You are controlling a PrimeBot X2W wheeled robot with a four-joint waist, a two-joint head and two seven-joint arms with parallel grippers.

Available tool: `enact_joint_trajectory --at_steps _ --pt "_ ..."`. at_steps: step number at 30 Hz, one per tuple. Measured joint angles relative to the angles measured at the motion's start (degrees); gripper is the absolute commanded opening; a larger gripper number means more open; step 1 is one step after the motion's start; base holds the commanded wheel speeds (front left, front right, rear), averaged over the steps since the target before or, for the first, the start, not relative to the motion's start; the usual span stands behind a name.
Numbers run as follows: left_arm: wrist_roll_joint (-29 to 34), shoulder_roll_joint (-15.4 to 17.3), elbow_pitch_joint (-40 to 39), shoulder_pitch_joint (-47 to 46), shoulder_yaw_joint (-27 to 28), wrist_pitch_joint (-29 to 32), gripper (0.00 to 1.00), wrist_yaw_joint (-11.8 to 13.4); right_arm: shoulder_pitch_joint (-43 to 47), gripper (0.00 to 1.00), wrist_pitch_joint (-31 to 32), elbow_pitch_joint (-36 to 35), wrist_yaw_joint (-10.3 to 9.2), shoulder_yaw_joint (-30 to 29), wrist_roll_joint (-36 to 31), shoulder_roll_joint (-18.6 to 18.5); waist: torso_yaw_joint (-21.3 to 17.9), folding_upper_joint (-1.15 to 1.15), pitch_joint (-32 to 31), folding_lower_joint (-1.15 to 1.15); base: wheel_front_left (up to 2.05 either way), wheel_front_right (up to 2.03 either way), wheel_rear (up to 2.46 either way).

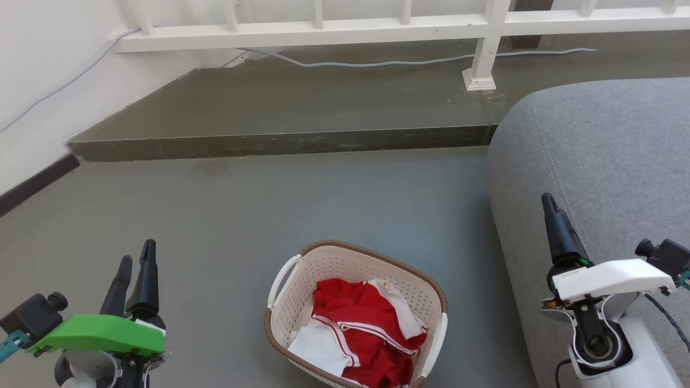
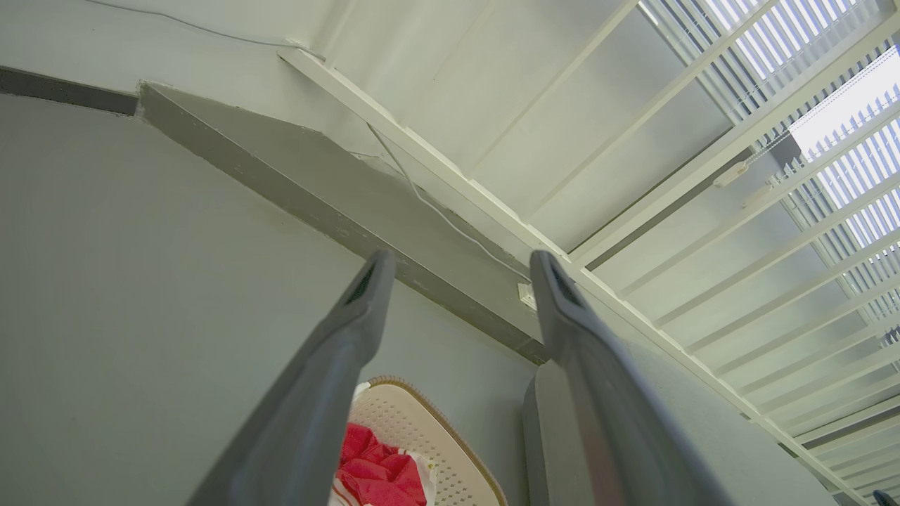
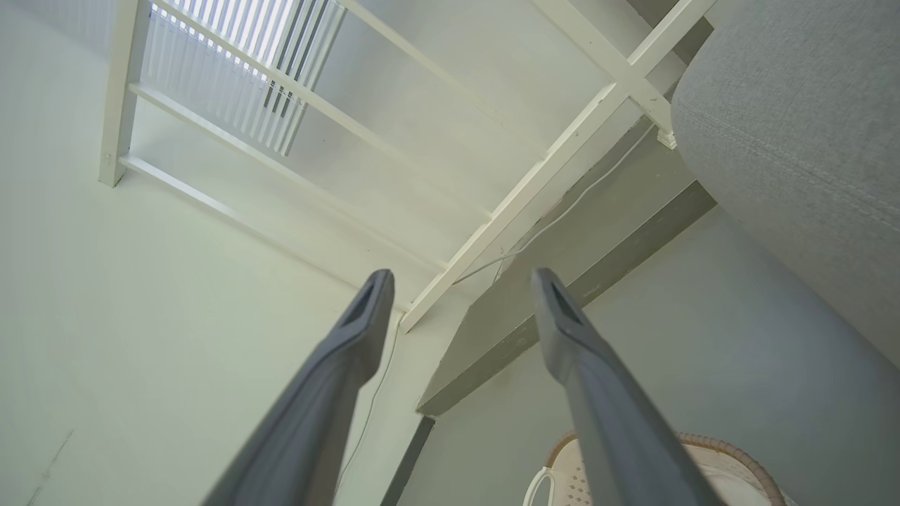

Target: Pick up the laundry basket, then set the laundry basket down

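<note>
Resting skewed on the floor [image 1: 269,205], laundry basket [image 1: 334,264] — long axis seemingly left-right; left gripper [image 2: 457,263], right gripper [image 3: 460,281] fingers wide, empty.

There were one cream-white perforated plastic laundry basket [image 1: 345,267], one grey fabric sofa [image 1: 593,151], and two dark-fingered grippers (left gripper [image 1: 137,253], right gripper [image 3: 462,281]).
</note>
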Motion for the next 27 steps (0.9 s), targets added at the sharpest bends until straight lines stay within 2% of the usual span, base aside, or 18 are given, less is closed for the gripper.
enact_joint_trajectory --at_steps 17,21,27 --pt "14.51 -0.77 -1.88 -0.06 -0.59 -3.22 1.00 0.16 -1.18 1.00 -3.02 -0.94 -0.63 3.25 -15.90 -0.21 -0.19 0.00 0.24 0.00 0.00 0.00 0.00" --pt "17.69 -1.07 -2.10 -0.06 -0.59 -3.81 1.00 0.16 -1.18 1.00 -3.88 -0.98 -1.54 3.59 -19.18 -0.02 -0.22 0.00 0.29 0.00 0.00 0.00 0.00" --pt "22.56 -1.46 -2.65 -0.06 -0.60 -5.31 1.00 0.15 -1.26 1.00 -5.03 -1.00 -1.63 4.44 -24.18 0.10 -0.32 0.00 0.43 0.00 0.00 0.00 0.00"
